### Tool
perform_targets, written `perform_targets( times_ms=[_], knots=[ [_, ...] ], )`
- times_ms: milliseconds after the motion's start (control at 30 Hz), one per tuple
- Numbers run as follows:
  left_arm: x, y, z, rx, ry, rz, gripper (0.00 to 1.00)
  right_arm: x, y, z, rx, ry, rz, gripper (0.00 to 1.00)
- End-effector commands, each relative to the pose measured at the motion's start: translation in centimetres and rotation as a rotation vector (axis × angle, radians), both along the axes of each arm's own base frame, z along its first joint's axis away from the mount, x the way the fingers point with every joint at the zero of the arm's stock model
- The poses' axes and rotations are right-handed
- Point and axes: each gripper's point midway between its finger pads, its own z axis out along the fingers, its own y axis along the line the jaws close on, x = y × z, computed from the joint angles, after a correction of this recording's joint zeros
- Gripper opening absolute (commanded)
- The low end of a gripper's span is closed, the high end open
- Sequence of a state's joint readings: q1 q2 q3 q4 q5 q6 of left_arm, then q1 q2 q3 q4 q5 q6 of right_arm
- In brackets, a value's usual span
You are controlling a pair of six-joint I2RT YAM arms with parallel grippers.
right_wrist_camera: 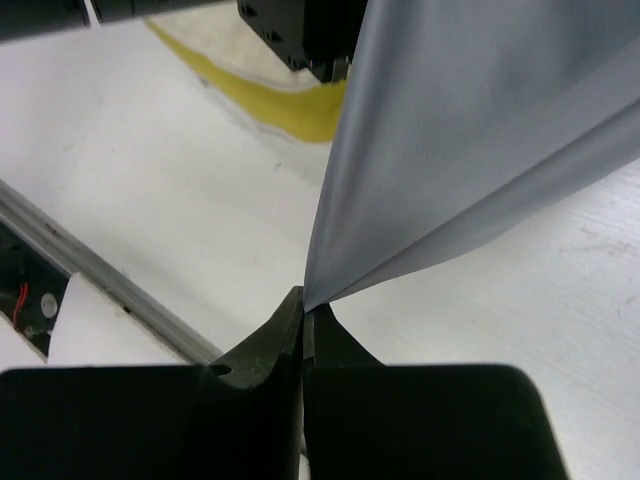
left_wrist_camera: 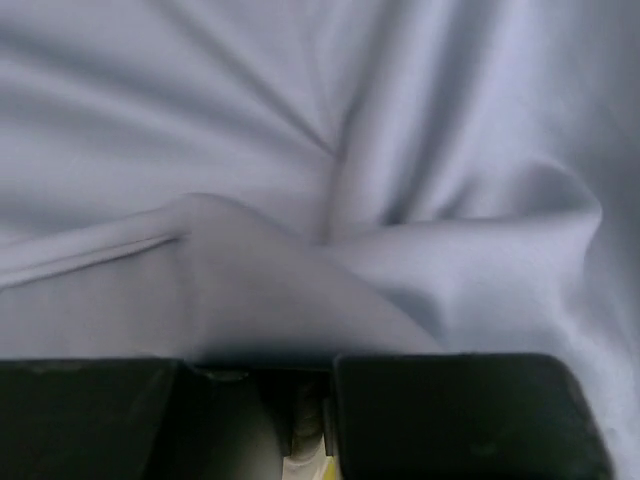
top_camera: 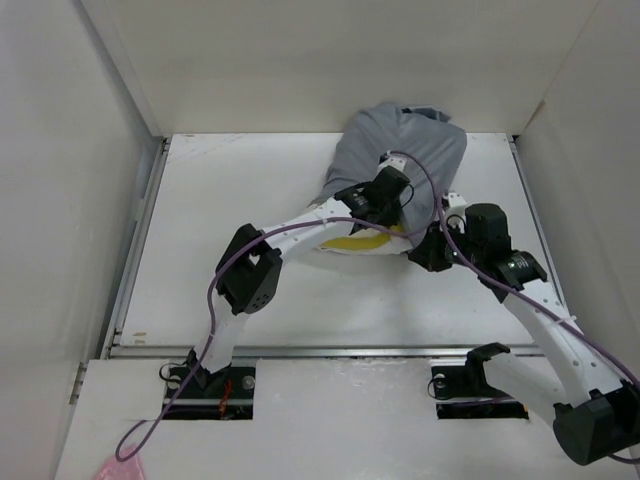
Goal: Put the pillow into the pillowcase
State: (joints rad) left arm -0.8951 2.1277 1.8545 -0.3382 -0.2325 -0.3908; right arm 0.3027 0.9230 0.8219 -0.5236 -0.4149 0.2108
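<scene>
The grey pillowcase (top_camera: 405,150) lies bunched at the back centre of the table, covering most of the pillow. Only the pillow's yellow edge and a cream strip (top_camera: 362,243) stick out at the near side. My left gripper (top_camera: 388,192) sits on top at the case's near rim. In the left wrist view, wrinkled grey cloth (left_wrist_camera: 330,150) fills the frame and runs down into my left gripper (left_wrist_camera: 260,365), its tips still in sight. My right gripper (right_wrist_camera: 303,300) is shut on a corner of the pillowcase (right_wrist_camera: 480,130) and holds it taut above the table, to the right of the pillow's yellow edge (right_wrist_camera: 270,100).
White walls enclose the table (top_camera: 220,220) on the left, back and right. A metal rail (top_camera: 330,350) runs along the near edge, also seen in the right wrist view (right_wrist_camera: 90,270). Purple cables loop over both arms.
</scene>
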Motion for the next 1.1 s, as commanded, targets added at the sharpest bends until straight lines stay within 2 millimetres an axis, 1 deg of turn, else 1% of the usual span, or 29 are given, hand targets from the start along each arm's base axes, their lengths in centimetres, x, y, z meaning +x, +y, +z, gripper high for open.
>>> perform_targets(
  times_ms=[0, 33, 67, 100, 133, 167, 200, 233, 300, 333, 367, 400, 433, 500, 533, 567, 600, 633, 667, 700, 733, 767, 800, 833, 867, 900, 933, 967, 1067],
  knots=[
    [5.9, 2.1, 1.5, -0.118, -0.108, 0.21, 0.0, -4.7, 2.4, 2.0, 0.082, 0.075, 0.169, 0.03],
    [5.0, 2.9, 0.2, -0.088, -0.076, 0.202, 0.0, -4.3, 1.9, 0.8, 0.042, 0.117, 0.133, 0.12],
    [4.2, 3.4, 0.0, -0.079, -0.059, 0.191, 0.14, -3.9, 1.5, 0.5, 0.014, 0.129, 0.103, 0.18],
    [3.1, 4.2, 1.6, -0.082, -0.062, 0.164, 0.27, -3.2, 0.6, -0.2, -0.038, 0.129, 0.061, 0.26],
    [1.5, 5.4, -0.2, -0.048, -0.021, 0.152, 0.44, -3.1, -0.1, -0.2, -0.077, 0.147, 0.024, 0.35],
    [0.4, 6.6, -0.5, -0.028, -0.004, 0.152, 0.61, -2.7, -0.8, -0.4, -0.114, 0.146, -0.002, 0.47],
    [-1.1, 7.2, 2.0, -0.059, -0.02, 0.134, 0.87, -2.4, -1.4, -0.4, -0.146, 0.137, -0.025, 0.53],
    [-2.9, 9.2, 0.1, -0.017, 0.03, 0.147, 0.99, -1.7, -2.5, 0.1, -0.188, 0.112, -0.082, 0.59],
    [-5.0, 11.0, 0.5, -0.019, 0.053, 0.147, 0.99, -1.5, -2.9, 1.0, -0.199, 0.08, -0.096, 0.7],
    [-6.1, 12.4, 2.7, -0.047, 0.038, 0.165, 0.99, -1.1, -2.9, 1.6, -0.195, 0.057, -0.105, 0.7],
    [-7.3, 13.6, 2.0, -0.042, 0.064, 0.183, 0.99, -0.3, -2.4, 2.6, -0.17, 0.014, -0.101, 0.73],
    [-7.8, 14.6, 2.5, -0.049, 0.057, 0.211, 0.99, -0.2, -1.8, 3.0, -0.156, -0.007, -0.084, 0.74],
    [-8.7, 15.4, 4.7, -0.103, 0.034, 0.222, 0.99, 0.3, -1.4, 3.4, -0.148, -0.024, -0.074, 0.75],
    [-9.5, 17.4, 5.0, -0.112, 0.022, 0.254, 0.99, 1.1, 1.3, 4.0, -0.148, -0.065, -0.001, 0.75],
    [-9.9, 18.1, 6.8, -0.166, -0.008, 0.283, 0.99, 1.3, 2.4, 4.2, -0.16, -0.084, 0.033, 0.77],
    [-9.8, 19.5, 7.0, -0.159, -0.022, 0.317, 0.99, 0.8, 4.6, 4.2, -0.191, -0.112, 0.09, 0.77],
    [-9.7, 20.7, 7.1, -0.162, -0.028, 0.368, 0.99, 1.2, 6.2, 5.6, -0.188, -0.15, 0.11, 0.77],
    [-9.1, 22.4, 7.5, -0.152, -0.058, 0.447, 0.99, 1.8, 8.1, 4.4, -0.229, -0.131, 0.149, 0.77],
    [-8.6, 24.1, 7.9, -0.17, -0.066, 0.528, 0.99, 2.0, 9.4, 4.3, -0.245, -0.131, 0.169, 0.77],
    [-8.5, 25.6, 7.8, -0.147, -0.056, 0.586, 0.99, 2.1, 11.8, 5.7, -0.246, -0.182, 0.205, 0.77],
    [-8.0, 27.0, 8.4, -0.149, -0.08, 0.646, 0.99, 3.1, 13.8, 3.8, -0.286, -0.157, 0.221, 0.77],
    [-7.6, 27.8, 8.4, -0.156, -0.08, 0.679, 0.99, 3.5, 15.2, 3.4, -0.304, -0.168, 0.242, 0.77],
    [-6.7, 29.8, 9.1, -0.169, -0.097, 0.747, 0.99, 3.6, 16.8, 2.8, -0.335, -0.181, 0.267, 0.77],
    [-6.0, 31.0, 9.2, -0.177, -0.107, 0.787, 0.99, 4.9, 18.5, 4.3, -0.33, -0.229, 0.254, 0.77],
    [-5.6, 31.2, 9.2, -0.21, -0.084, 0.785, 0.99, 6.3, 19.9, 1.4, -0.407, -0.209, 0.255, 0.78],
    [-4.7, 33.3, 8.5, -0.197, -0.075, 0.832, 0.99, 7.2, 20.6, 0.8, -0.452, -0.217, 0.245, 0.78],
    [-3.7, 33.8, 8.6, -0.216, -0.083, 0.846, 0.99, 9.6, 21.2, 2.6, -0.472, -0.278, 0.17, 0.78],
    [-3.4, 34.1, 8.0, -0.235, -0.056, 0.845, 0.99, 10.8, 21.9, -0.9, -0.554, -0.239, 0.172, 0.8],
    [-1.9, 36.2, 6.7, -0.254, -0.048, 0.873, 0.99, 13.5, 22.8, -1.8, -0.63, -0.27, 0.117, 0.83]
  ],
)
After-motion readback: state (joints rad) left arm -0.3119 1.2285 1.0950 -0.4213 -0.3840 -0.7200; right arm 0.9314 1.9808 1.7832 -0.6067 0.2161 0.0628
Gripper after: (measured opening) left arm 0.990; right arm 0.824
